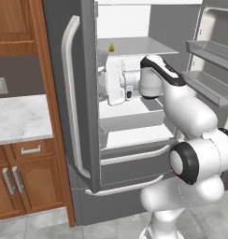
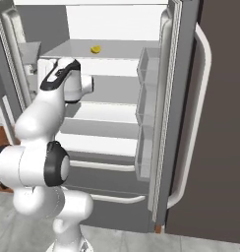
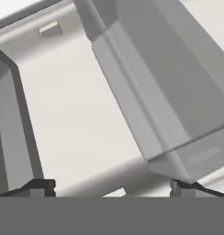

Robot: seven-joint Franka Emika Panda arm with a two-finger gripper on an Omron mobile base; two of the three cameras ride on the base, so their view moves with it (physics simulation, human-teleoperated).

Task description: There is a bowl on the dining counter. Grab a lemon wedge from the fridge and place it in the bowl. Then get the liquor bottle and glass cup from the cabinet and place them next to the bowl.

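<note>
The fridge [image 1: 81,93] stands with both doors swung open, its white shelves showing. A tiny yellow lemon wedge [image 1: 111,47] [image 2: 96,49] lies on the upper shelf. My arm reaches into the fridge, and the gripper [image 1: 106,83] sits below that shelf, at the left side of the interior, lower than the lemon. In the hand view the gripper [image 3: 111,187] is open, its two dark fingertips [image 3: 38,186] far apart with nothing between them, facing the white inner side of the left door and its grey door bins. The bowl, dining counter, liquor bottle and glass cup are out of view.
The open left door [image 1: 74,107] with its long curved handle hangs close beside the hand. Door bins [image 2: 147,98] line the right door [image 2: 225,98]. Two lower drawers [image 1: 130,172] are shut. A marble counter [image 1: 20,116] over wooden cupboards stands to the left.
</note>
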